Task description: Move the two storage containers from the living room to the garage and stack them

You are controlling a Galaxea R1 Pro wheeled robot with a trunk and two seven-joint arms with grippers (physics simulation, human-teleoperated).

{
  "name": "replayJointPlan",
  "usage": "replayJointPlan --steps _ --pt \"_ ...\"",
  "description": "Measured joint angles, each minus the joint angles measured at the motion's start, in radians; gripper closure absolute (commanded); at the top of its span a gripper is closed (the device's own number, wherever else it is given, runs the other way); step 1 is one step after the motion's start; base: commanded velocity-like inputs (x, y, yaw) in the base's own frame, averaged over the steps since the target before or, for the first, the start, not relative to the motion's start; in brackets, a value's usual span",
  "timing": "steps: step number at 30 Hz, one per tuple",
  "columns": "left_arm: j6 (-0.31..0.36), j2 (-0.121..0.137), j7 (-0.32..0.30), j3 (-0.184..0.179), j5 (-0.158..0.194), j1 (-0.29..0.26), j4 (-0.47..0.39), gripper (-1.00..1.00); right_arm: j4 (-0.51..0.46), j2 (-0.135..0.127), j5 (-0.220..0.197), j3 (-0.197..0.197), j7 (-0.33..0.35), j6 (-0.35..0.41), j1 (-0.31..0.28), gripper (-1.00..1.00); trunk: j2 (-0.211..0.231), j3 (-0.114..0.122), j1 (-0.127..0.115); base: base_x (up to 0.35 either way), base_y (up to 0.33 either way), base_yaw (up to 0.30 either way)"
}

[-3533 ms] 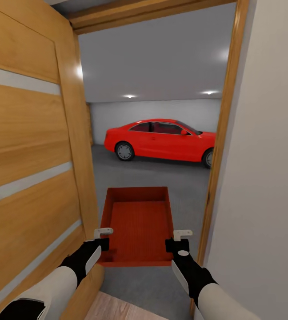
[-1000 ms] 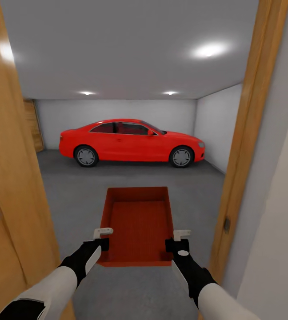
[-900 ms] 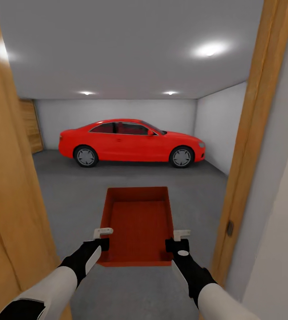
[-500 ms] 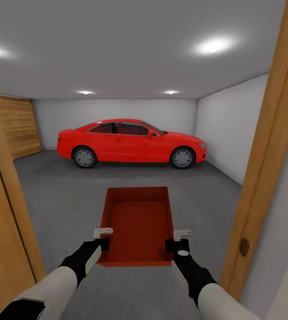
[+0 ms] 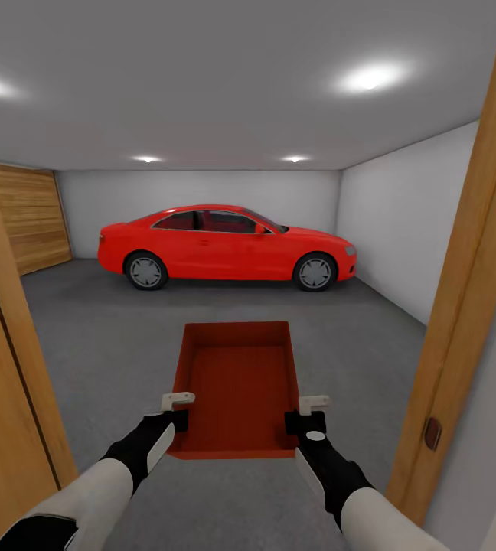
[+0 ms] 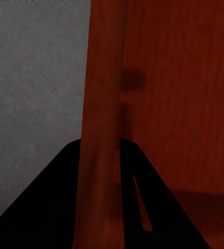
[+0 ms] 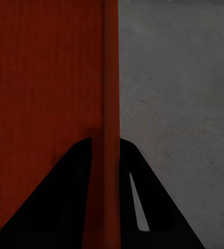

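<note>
Pincers, left and right, clamp storage container walls.

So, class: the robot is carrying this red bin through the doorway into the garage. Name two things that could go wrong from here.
1. The door frame stands close beside the right arm; drifting that way could knock the elbow and jolt the load.
2. The storage container hangs only by its side walls, pinched near one end by the left end effector and right end effector. A sudden stop could let it tip or slip onto the floor.
</note>
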Motion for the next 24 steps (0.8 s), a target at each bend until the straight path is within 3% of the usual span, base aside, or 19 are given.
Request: replayJointPlan --steps 24 --pt "0.001 0.000 0.000 -0.001 0.000 0.000 -0.001 1.00 0.000 0.000 0.000 0.000 0.000 0.000 0.000 1.00 0.000 0.000 0.000 0.015 0.021 0.000"
